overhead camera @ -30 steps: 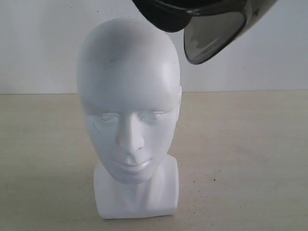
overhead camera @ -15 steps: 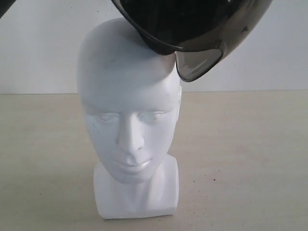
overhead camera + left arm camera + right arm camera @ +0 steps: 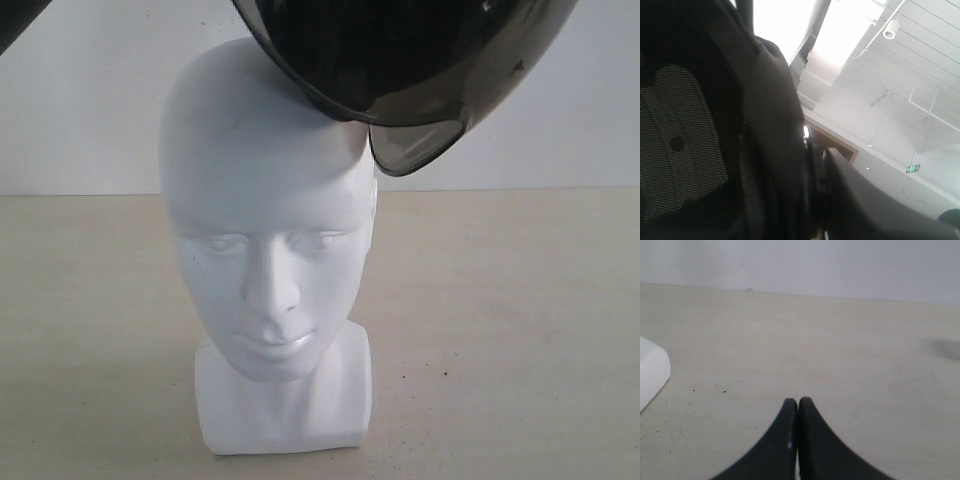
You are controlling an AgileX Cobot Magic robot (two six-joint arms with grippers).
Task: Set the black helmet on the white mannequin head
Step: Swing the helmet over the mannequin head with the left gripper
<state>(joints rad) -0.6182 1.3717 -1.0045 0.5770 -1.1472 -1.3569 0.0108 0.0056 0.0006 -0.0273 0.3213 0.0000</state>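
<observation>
The black helmet (image 3: pixel 400 50) hangs tilted at the top of the exterior view, its open side facing down. Its rim meets the upper right of the white mannequin head's (image 3: pixel 265 200) crown, and its smoky visor (image 3: pixel 415 145) sticks out to the right. The head stands upright on its blocky neck base, facing the camera. In the left wrist view the helmet's mesh lining (image 3: pixel 690 125) and rim fill the left of the picture, and my left gripper (image 3: pixel 815 200) is shut on that rim. My right gripper (image 3: pixel 798 402) is shut on nothing, low over the table, beside a corner of the mannequin base (image 3: pixel 650 370).
The beige table (image 3: pixel 520 330) stretches around the head to a pale wall behind. A dark part of an arm (image 3: pixel 15 20) cuts the top left corner of the exterior view.
The helmet has come down and to the left, from above and right of the head to touching its crown. In the last half second it has barely shifted.
</observation>
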